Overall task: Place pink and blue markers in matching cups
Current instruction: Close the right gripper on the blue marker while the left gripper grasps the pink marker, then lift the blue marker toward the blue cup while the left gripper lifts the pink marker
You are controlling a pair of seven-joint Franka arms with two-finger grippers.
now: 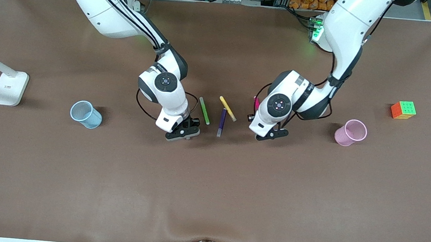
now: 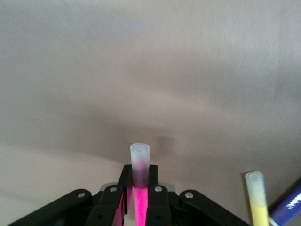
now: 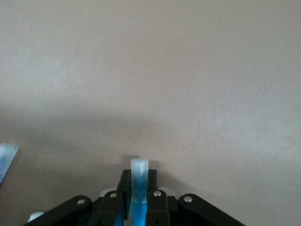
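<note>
Left wrist view shows you the left gripper (image 2: 140,197) pinching the slim magenta-pink marker (image 2: 140,175); the right gripper (image 3: 139,200) pinches the slim blue marker (image 3: 139,181) (both low over the matte brown table (image 1: 208,199)). Neither translucent plastic cup, pale pink cup (image 1: 351,132) or light blue cup (image 1: 86,114), holds anything yet.

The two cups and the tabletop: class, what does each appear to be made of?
Blue cup and pink cup: probably translucent plastic, with the tabletop's brown showing faintly through their pale walls. Tabletop: seemingly a matte brown mat, slightly rippled near the camera edge.
</note>
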